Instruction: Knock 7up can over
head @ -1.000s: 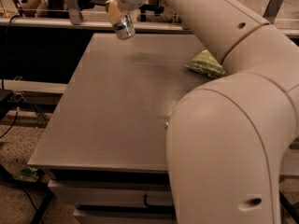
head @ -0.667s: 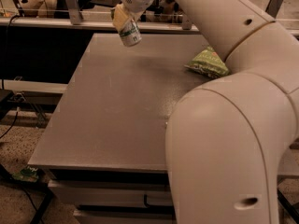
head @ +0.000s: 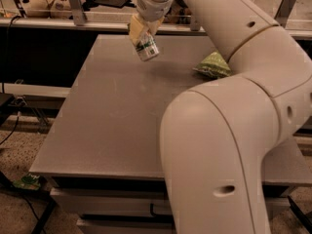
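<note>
Silvery-white metal 7up can (head: 146,48) hangs tilted, bottom toward near right, its top pinched in my gripper (head: 141,35) above the far grey table (head: 112,106).

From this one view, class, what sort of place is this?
Probably a robotics lab: a plain grey table, loose cables on the floor, and the gripper holding the 7up can above the table's far end.

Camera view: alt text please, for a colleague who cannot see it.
The gripper holds the 7up can tilted above the far part of the grey table. A green chip bag lies on the table, apart from it.
</note>
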{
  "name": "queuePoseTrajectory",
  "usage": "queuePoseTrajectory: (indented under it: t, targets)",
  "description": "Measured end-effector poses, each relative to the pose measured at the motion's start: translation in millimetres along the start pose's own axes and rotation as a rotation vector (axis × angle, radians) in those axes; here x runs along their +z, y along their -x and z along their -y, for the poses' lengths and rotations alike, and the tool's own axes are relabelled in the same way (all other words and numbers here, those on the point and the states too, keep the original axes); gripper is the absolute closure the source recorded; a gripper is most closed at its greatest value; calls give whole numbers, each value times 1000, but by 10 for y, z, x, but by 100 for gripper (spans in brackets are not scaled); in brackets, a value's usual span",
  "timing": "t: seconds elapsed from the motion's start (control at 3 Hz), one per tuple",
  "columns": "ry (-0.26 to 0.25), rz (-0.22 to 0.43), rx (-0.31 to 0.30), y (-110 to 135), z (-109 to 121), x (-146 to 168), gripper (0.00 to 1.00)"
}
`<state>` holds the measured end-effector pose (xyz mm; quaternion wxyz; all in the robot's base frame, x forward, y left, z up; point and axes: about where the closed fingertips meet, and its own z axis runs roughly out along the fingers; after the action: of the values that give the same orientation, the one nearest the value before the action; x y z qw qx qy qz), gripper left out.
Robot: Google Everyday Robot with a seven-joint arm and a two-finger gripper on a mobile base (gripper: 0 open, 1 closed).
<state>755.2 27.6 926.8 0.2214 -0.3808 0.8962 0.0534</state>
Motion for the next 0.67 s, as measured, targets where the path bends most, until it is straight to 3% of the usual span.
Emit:
queuePoseTrajectory:
  t: [0.33, 0.67]
  targets:
    - [20, -112, 15, -216, 30, 68, 37]
    - [25, -147, 9, -256, 35, 89, 14]
